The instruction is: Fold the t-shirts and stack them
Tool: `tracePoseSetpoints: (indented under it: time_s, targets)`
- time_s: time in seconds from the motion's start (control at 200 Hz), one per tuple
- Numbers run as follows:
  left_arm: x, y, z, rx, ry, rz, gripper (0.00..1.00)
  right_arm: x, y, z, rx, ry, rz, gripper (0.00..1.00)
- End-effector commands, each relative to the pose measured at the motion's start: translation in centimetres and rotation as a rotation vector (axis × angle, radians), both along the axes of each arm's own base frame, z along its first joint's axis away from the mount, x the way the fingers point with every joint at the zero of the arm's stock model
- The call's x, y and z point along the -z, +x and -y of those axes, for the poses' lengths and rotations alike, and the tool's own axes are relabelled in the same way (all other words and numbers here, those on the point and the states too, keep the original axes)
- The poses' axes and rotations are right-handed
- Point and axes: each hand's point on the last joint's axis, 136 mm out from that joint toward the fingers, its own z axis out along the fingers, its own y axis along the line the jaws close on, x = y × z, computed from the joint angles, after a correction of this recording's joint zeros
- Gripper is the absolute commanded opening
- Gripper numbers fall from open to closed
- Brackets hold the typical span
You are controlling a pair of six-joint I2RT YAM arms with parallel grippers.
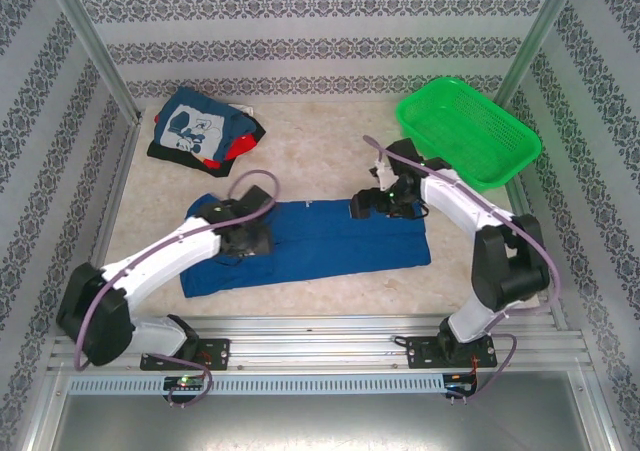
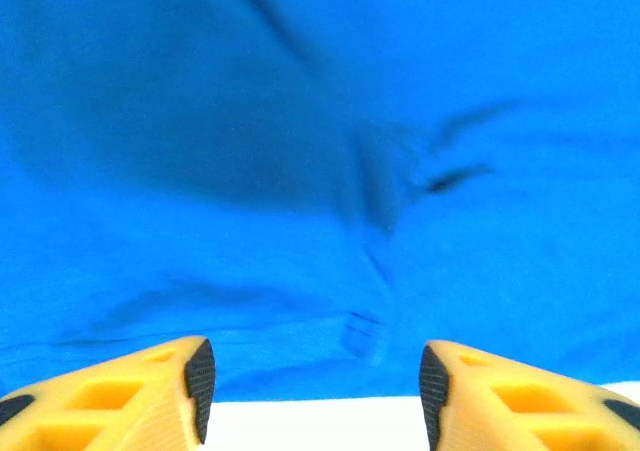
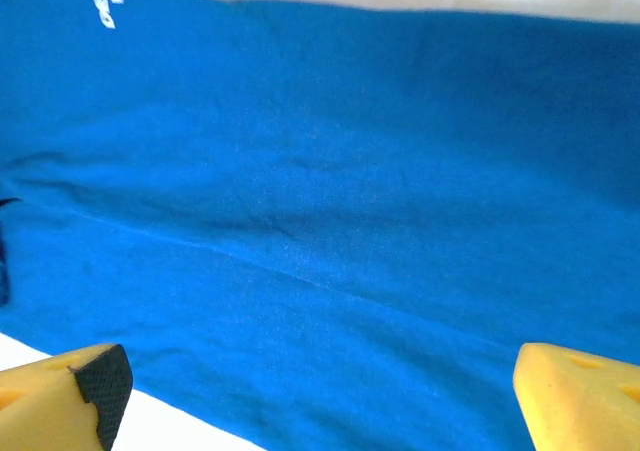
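blue t-shirt [image 1: 330, 236]: folded lengthwise, flat, centre | other t-shirts [image 1: 205, 131]: piled far-left

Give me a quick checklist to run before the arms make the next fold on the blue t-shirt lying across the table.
1. Left hand empty: ok, jaws apart above cloth, nothing between.
2. Right hand empty: ok, jaws wide apart.
3. Royal-blue cotton t-shirt lies as a long strip: ok, slight wrinkles under the left hand.
4. Folded pile of navy, red and black shirts sits apart from it: ok.
5. Green plastic mesh basket clear of the right arm: cannot tell, they overlap from above.
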Motion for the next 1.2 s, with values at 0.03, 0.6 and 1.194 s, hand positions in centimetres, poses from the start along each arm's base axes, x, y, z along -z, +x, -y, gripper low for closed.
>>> tracePoseSetpoints:
  time_s: [0.03,0.6,1.194]
  targets:
    - [4.7,-1.9,-4.9,-0.184,0.093,-0.163,0.49,3.0,0.7,0.2,0.067,-0.098,-0.078,0.98]
    - [11.1,8.8,-1.7,-0.035,0.196,-0.213,0.43,9.4,-6.6,3.8,0.332,-0.217,-0.283,0.98]
    - [12.4,28.3,10.0,0.329,0.068,-0.064,0.49,10.1,-12.9,1.8,0.412,-0.128,-0.379,0.98]
